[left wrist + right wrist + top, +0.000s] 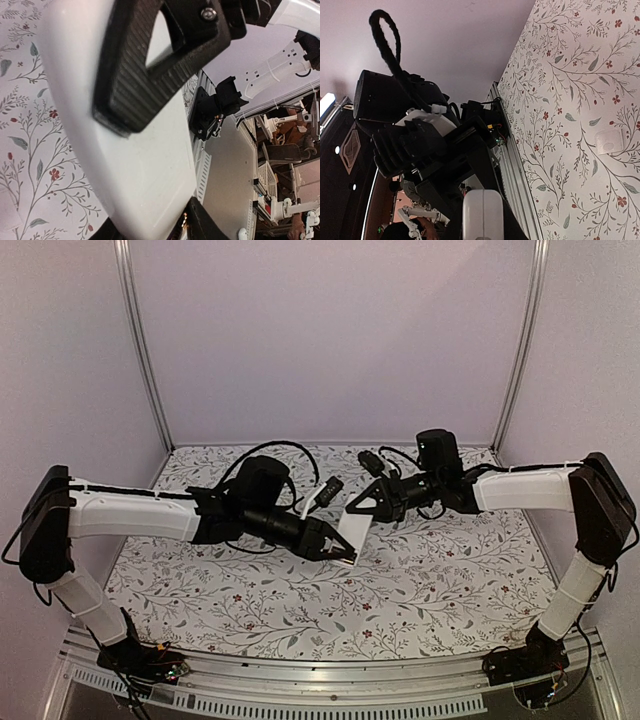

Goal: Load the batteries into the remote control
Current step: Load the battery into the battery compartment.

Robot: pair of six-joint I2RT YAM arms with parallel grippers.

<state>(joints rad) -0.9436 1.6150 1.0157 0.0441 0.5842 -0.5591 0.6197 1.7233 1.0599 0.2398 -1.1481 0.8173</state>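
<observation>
A slim white plastic remote control [352,530] hangs in mid-air above the middle of the table. Its plain, smooth white back fills the left wrist view, with no buttons or open battery bay on show. The black two-finger left claw [338,550] is part open at its nearer end, and the black right claw [362,510] appears pinched on the farther end. A battery's copper-coloured end shows at the left claw's fingertips. The step looks like loading a battery, best done with one claw holding firm while the other works at the battery, keeping the back clear of fingers. Below lies a floral-print tablecloth [250,610], with a small pale square piece [609,141] resting on it.
</observation>
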